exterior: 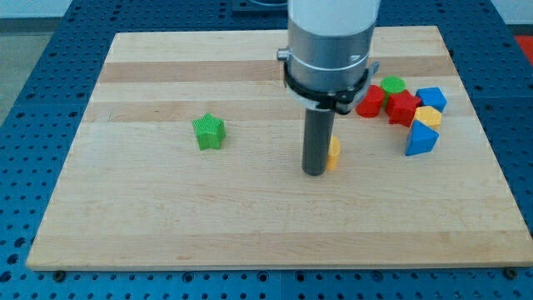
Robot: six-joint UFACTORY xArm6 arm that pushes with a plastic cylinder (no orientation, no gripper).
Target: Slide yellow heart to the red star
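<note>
The yellow heart (334,154) lies near the board's middle, mostly hidden behind my rod. My tip (316,172) rests on the board, touching the heart's left side. The red star (404,107) sits in a cluster at the view's right, up and to the right of the heart.
The cluster around the star holds a red block (371,101), a green block (393,84), a blue block (431,98), a yellow block (428,116) and a blue triangular block (420,140). A green star (209,132) lies alone at the left. The wooden board (166,233) sits on a blue pegboard.
</note>
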